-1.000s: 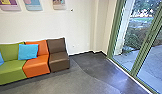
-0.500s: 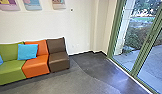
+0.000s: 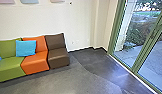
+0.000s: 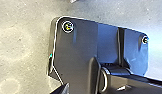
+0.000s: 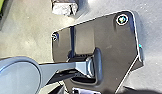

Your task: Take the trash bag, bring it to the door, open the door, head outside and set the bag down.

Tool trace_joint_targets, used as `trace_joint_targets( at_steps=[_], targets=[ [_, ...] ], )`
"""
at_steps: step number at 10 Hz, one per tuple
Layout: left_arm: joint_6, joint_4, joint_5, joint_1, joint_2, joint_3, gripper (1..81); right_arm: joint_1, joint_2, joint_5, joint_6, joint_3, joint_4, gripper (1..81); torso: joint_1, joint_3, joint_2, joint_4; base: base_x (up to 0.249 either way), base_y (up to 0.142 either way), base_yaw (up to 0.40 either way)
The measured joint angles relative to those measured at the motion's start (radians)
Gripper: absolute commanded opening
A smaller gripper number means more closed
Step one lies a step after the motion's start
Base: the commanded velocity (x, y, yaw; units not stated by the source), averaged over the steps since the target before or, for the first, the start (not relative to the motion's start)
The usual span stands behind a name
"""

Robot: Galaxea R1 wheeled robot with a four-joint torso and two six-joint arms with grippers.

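Seats (image 3: 35, 59) are lining wall (image 3: 79, 23) at left, likely sparing route to glass door (image 3: 146, 51) at right; can't tell either tool's state.

The robot's base plate (image 4: 79, 50) is wide and dark, going bluish toward one side, with rounded corners and a thin pale edge line. Round corner fittings (image 4: 67, 26) have light rings around dark centres flecked yellow-green. A narrow black groove (image 4: 121, 46) crosses the plate beside a raised, rounded ridge (image 5: 98, 66). Next to the ridge, the jointed bar (image 5: 58, 70) is grey, ending in a large, smooth, round cover (image 5: 18, 77). A tiny teal spot (image 5: 140, 46) marks the plate's side.
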Motion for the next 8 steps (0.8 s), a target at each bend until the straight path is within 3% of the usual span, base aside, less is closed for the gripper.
trace_joint_targets(
  at_steps=[4,8],
  targets=[
    [0.0,-0.043,0.056,-0.074,0.0,-0.001,81.1,0.019,-0.088,-0.001,0.033,0.094,0.001,81.1,0.074,-0.023,-0.116,0.0,0.0,0.0,0.0],
    [0.0,-0.06,0.104,-0.132,0.011,-0.014,81.1,0.025,-0.131,-0.001,0.041,0.152,0.001,81.1,0.162,-0.023,-0.255,0.0,0.0,0.0,0.0]
  ],
)
